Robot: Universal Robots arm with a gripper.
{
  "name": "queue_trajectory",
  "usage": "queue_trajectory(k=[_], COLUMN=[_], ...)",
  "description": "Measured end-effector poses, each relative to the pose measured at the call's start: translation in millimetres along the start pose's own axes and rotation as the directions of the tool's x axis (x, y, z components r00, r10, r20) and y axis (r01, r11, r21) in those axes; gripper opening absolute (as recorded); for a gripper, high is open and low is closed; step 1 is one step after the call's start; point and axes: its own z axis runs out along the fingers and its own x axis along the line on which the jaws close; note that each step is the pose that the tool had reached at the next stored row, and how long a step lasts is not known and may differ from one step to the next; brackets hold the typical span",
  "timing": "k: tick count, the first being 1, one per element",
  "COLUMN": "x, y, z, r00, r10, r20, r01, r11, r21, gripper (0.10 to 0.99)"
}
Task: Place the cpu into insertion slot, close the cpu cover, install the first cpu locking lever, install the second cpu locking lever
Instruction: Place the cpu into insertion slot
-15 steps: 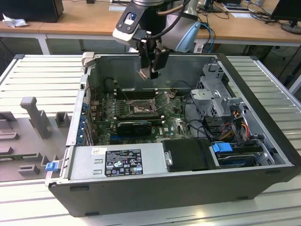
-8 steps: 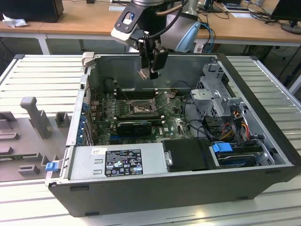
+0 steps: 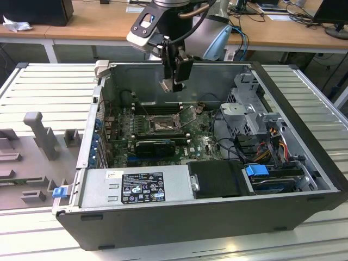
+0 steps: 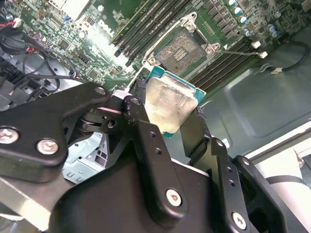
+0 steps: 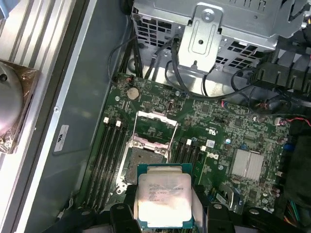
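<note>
My gripper (image 3: 173, 81) hangs over the open computer case, shut on the cpu (image 5: 164, 201), a flat square chip with a pale silver face and a green edge. In the second wrist view the black fingers (image 4: 141, 121) clamp the cpu (image 4: 167, 104) from two opposite sides. Below it on the green motherboard lies the insertion slot (image 5: 146, 162), uncovered, with its grey middle showing. The slot (image 3: 162, 125) sits some way under the gripper, which is well above the board. The cpu cover (image 5: 156, 121), a thin silver frame, stands swung open at the slot's edge nearest the drive cage. Thin lever wires (image 4: 238, 51) lie beside the slot (image 4: 182, 51).
Long black memory slots (image 5: 107, 155) flank the socket. A metal drive cage (image 3: 247, 106) with cables (image 3: 225, 130) fills the exterior view's right of the case. The power supply (image 3: 136, 187) lies along the front wall. A grey heatsink (image 5: 248, 164) sits on the board.
</note>
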Motion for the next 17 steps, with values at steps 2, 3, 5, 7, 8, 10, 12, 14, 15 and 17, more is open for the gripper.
queue_trajectory(k=[2,3,5,7,8,10,12,14,15,17], x=[0.0,0.0,0.0,0.0,0.0,0.0,0.0,0.0,0.0,0.0], y=[0.0,0.0,0.0,0.0,0.0,-0.1,-0.1,-0.1,-0.1,-0.1], z=[0.0,0.0,0.1,0.4,0.5,0.6,0.8,0.9,0.9,1.1], r00=[0.9999,0.9997,0.9992,0.9976,0.9963,0.9929,0.9891,0.9863,0.9840,0.9804], r10=[0.016,0.023,0.040,0.070,0.085,0.119,0.147,0.164,0.178,0.196], r20=[0.0014,0.0020,0.0035,0.0059,0.0074,0.0104,0.0128,0.0143,0.0155,0.0170], r01=[-0.016,-0.023,-0.040,-0.070,-0.085,-0.119,-0.147,-0.164,-0.178,-0.196], r11=[0.9999,0.9997,0.9992,0.9976,0.9963,0.9929,0.9891,0.9864,0.9841,0.9806], r21=[0.000,0.000,-0.001,-0.002,-0.002,-0.003,-0.004,-0.004,-0.005,-0.005], gripper=[0.529,0.529,0.529,0.529,0.529,0.529,0.529,0.529,0.529,0.529])
